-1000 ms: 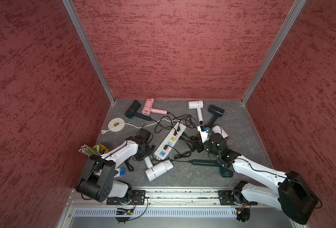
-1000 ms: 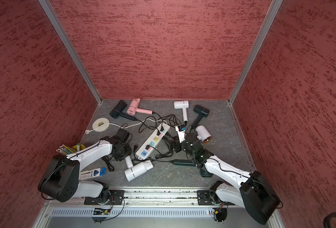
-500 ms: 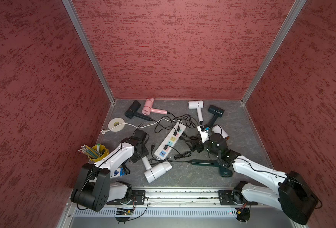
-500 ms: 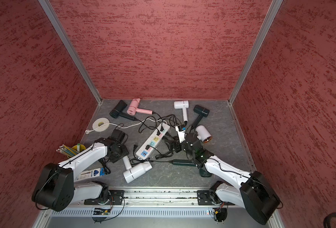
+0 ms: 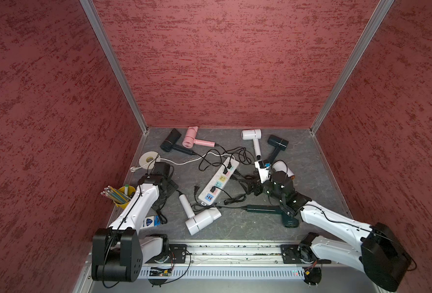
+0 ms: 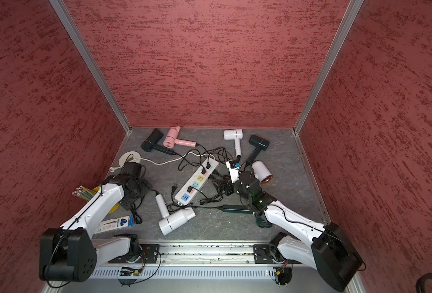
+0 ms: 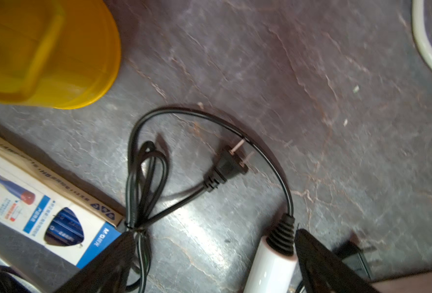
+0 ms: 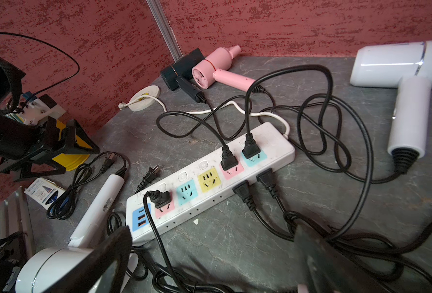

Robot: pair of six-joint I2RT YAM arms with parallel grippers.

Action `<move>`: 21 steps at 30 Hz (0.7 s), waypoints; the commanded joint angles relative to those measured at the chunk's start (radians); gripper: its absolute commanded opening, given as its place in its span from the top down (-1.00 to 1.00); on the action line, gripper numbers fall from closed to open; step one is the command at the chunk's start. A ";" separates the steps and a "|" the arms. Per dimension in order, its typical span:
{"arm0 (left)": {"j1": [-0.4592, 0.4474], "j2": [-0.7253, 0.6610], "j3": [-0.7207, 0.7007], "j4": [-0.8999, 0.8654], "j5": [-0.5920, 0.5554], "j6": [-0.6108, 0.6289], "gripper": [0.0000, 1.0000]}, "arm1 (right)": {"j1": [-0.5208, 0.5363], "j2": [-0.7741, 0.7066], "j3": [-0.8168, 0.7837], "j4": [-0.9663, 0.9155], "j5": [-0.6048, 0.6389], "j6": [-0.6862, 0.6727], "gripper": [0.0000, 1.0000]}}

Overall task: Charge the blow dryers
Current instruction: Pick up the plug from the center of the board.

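The left gripper (image 7: 216, 234) stands released, its black fingers spread wide with nothing between them, above the grey stone-patterned tabletop (image 7: 311, 76) near the yellow plastic pencil cup (image 7: 45, 50). Just beside one finger lies the handle end of the front white T-shaped blow dryer (image 5: 202, 221). Its black two-pin plug (image 7: 229, 165) rests loose on the table, and its cord is tied in a bundle against the blue-and-white cardboard box (image 7: 57, 215). The right gripper (image 8: 212, 229) is likewise spread and empty, over tangled cords by the long white power strip with pastel sockets (image 8: 273, 144). Three black plugs sit in its top sockets; two more lie at its side, and I cannot tell whether they are seated. The pink blow dryer (image 5: 191, 137) and the black blow dryer (image 5: 170, 140) lie side by side near the back wall.
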 commanded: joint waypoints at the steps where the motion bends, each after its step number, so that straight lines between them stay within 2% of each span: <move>1: 0.055 0.008 -0.014 0.052 0.060 0.026 -0.99 | -0.002 -0.017 0.008 0.017 -0.008 -0.015 -1.00; 5: 0.068 0.052 -0.030 0.097 0.107 0.049 -0.98 | -0.002 -0.011 0.008 0.021 -0.014 -0.015 -1.00; 6: 0.068 0.058 -0.041 0.116 0.120 0.051 -0.93 | -0.002 -0.009 0.009 0.021 -0.015 -0.015 -1.00; 9: 0.066 0.090 -0.069 0.164 0.146 0.057 -0.71 | -0.002 -0.003 0.009 0.022 -0.017 -0.016 -1.00; 11: 0.065 0.135 -0.053 0.159 0.142 0.063 -0.52 | -0.003 -0.002 0.009 0.023 -0.019 -0.017 -0.99; 15: 0.065 0.217 -0.021 0.154 0.124 0.074 -0.27 | -0.002 0.001 0.008 0.026 -0.019 -0.018 -0.93; 21: 0.059 0.268 -0.014 0.180 0.138 0.078 0.22 | -0.002 0.002 0.007 0.026 -0.010 -0.018 -0.91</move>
